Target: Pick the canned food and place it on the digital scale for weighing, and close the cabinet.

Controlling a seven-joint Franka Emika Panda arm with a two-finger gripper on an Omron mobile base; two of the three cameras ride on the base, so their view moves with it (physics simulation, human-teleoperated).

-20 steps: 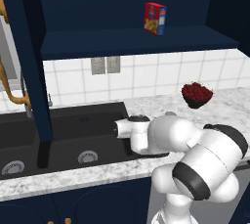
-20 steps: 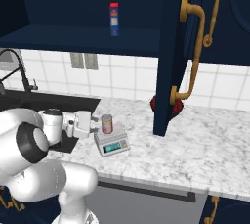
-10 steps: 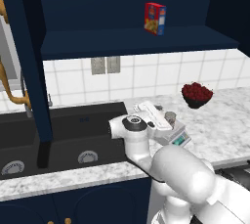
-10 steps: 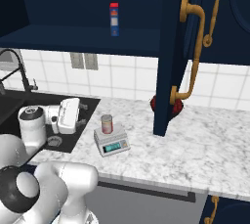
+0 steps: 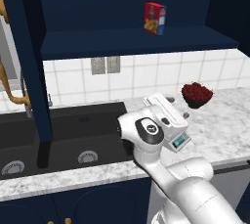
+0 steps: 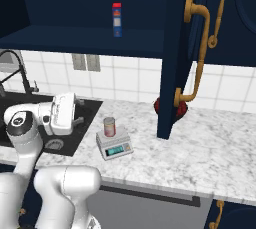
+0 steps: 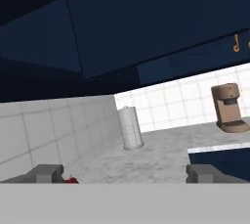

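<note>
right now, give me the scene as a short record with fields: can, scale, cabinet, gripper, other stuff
can: canned food stands upright on the digital scale
scale: on the marble counter, right of the sink, teal display lit
cabinet: cabinet door open, brass handle facing out
gripper: gripper open, holding nothing, clear of the can
shelf: red and yellow box in the open cabinet
counter: dark bowl of red fruit near the back wall

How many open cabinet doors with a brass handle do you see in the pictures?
2. One cabinet door hangs open at the right, above the marble counter; the other stands open at the left, over the sink. Others may be out of frame.
</note>
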